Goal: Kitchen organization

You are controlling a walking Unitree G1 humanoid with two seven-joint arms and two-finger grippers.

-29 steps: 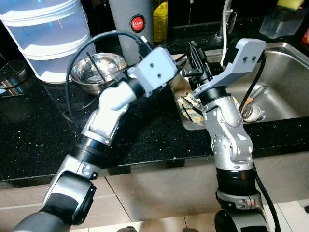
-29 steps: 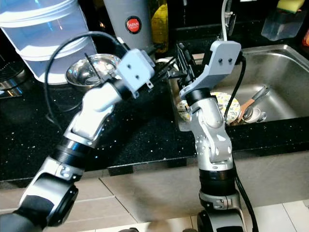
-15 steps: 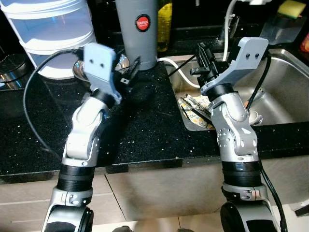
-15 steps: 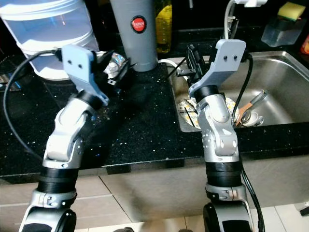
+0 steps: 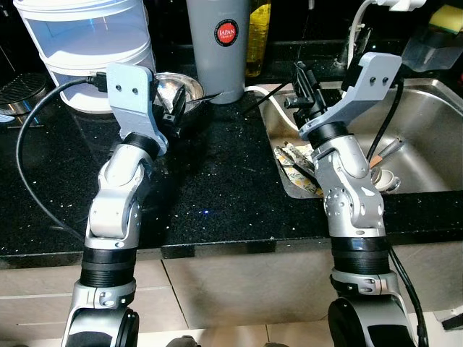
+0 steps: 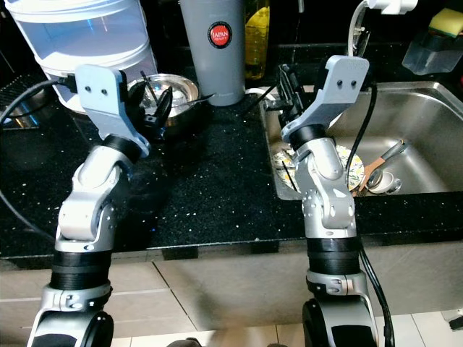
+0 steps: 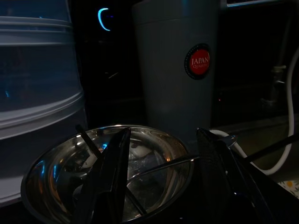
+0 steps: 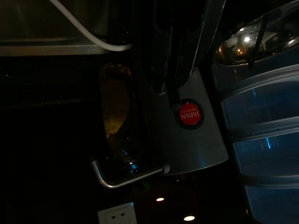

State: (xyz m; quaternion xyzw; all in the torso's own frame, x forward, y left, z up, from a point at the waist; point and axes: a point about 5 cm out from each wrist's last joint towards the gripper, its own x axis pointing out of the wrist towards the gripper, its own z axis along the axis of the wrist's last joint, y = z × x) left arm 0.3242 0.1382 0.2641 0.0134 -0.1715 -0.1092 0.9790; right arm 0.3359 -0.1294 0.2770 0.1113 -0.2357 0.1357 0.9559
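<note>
A steel bowl stands on the black counter, beside a grey tumbler with a red label. My left gripper hovers at the bowl's near rim, open; in the left wrist view its fingers stand wide apart before the bowl. My right gripper is raised over the sink's left edge, pointing toward the tumbler, shut on a thin black stick. A patterned plate lies in the sink.
A large white water container stands behind the bowl. A yellow bottle and a white hose are behind the tumbler. A wooden spoon and a cup lie in the sink. A sponge holder sits at back right.
My left arm has swung left, from beside the right gripper at the sink's edge to the steel bowl. The right arm has stayed about where it was. The camera shifted.
</note>
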